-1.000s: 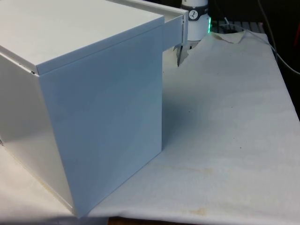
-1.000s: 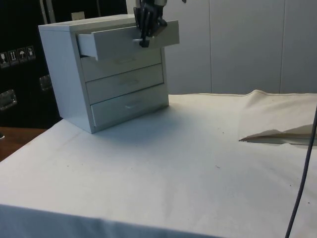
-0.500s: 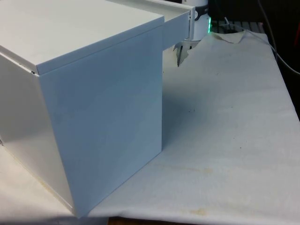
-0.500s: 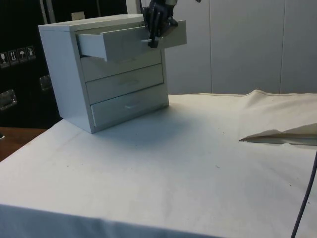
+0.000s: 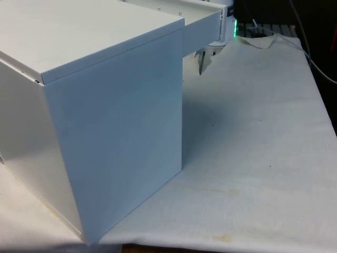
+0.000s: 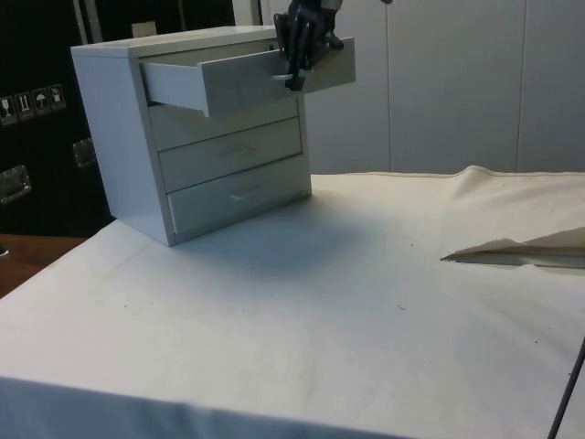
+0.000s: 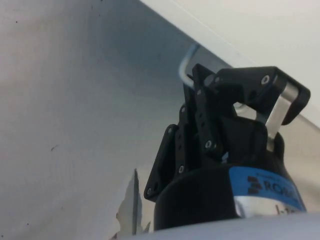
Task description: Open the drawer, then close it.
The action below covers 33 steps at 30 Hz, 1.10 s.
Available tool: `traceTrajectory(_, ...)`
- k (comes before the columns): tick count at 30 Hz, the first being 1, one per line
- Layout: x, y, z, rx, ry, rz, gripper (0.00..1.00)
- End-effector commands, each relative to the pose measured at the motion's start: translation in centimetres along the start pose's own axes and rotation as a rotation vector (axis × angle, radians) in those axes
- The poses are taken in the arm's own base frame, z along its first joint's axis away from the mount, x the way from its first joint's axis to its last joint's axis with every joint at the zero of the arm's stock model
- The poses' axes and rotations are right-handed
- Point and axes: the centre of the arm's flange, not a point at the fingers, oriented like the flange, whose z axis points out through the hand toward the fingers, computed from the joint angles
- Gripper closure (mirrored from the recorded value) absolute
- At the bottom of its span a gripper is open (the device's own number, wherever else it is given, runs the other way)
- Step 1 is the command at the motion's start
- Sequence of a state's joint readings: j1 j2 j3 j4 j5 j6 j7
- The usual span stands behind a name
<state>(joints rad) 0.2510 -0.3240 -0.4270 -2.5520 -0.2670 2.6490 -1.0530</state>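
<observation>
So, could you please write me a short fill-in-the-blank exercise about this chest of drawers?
1. The chest has ___ drawers.
2. The ___ drawer is pulled out.
3. The tool is at that drawer's ___.
4. The table is covered with a ___ cloth.

Missing words: four; top; handle; white
</observation>
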Motion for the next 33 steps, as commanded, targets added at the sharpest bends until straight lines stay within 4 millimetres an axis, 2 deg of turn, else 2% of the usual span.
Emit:
traceTrajectory(1,0.1,0.0,-0.1,-0.010,-0.008,-0.003,1.00)
traceTrajectory(21,-0.2,-0.5,-0.8,-0.025,0.018,0.004,0.99)
traceTrajectory(25,-0.2,-0.5,-1.0,-0.027,0.023,0.006,0.83)
traceTrajectory(26,-0.3,-0.5,-1.1,-0.028,0.025,0.007,0.72)
traceTrajectory(30,-0.2,-0.6,-1.1,-0.018,0.027,0.010,0.51)
traceTrajectory(31,-0.3,-0.5,-1.2,-0.030,0.027,0.008,0.51)
traceTrajectory(33,-0.3,-0.5,-1.2,-0.030,0.027,0.008,0.41)
